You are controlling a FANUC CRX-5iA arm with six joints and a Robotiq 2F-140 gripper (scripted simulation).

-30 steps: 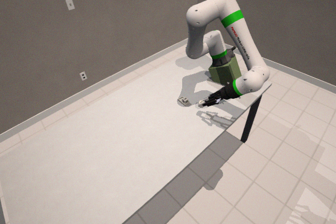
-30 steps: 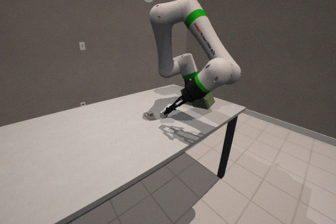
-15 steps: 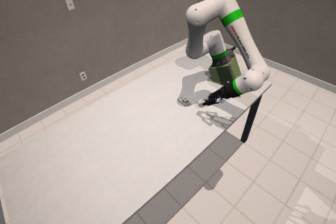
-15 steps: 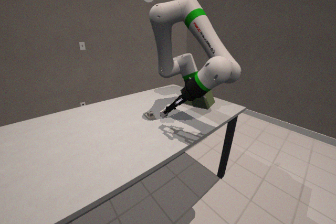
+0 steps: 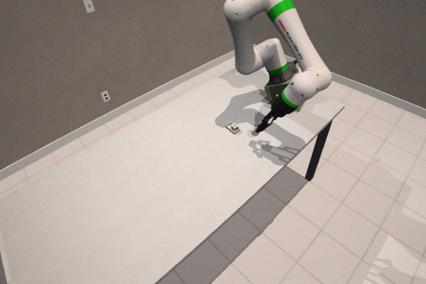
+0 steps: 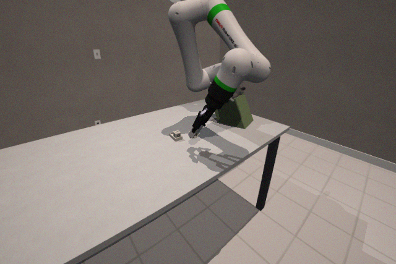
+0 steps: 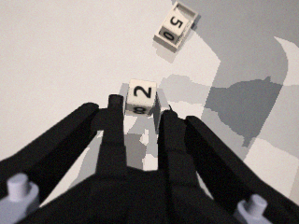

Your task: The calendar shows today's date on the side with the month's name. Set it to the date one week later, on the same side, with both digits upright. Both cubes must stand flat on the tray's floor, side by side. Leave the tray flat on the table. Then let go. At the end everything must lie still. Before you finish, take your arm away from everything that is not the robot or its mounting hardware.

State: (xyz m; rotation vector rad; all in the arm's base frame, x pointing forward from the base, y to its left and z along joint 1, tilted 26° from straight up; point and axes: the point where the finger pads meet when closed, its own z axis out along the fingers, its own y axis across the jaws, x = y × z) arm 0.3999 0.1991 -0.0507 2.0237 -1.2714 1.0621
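My gripper (image 5: 256, 130) (image 6: 193, 133) (image 7: 140, 96) is shut on a white cube, a little above the table and beside the tray. In the wrist view the held cube (image 7: 142, 92) shows a 2, turned sideways, on its upper face and an 8, also sideways, on the face toward me. The small light tray (image 5: 228, 127) (image 6: 176, 138) (image 7: 164, 45) is flat on the table. The other cube (image 5: 235, 126) (image 6: 177, 133) (image 7: 176, 22) is in the tray, showing a 5 on its top and a 0 on a side face. Its hidden faces cannot be read.
The white table (image 5: 137, 187) (image 6: 96, 184) bears the arm's green base block (image 6: 234, 114), behind the gripper. The table's right edge runs near the arm. Shadows of the arm and fingers fall around the tray and gripper.
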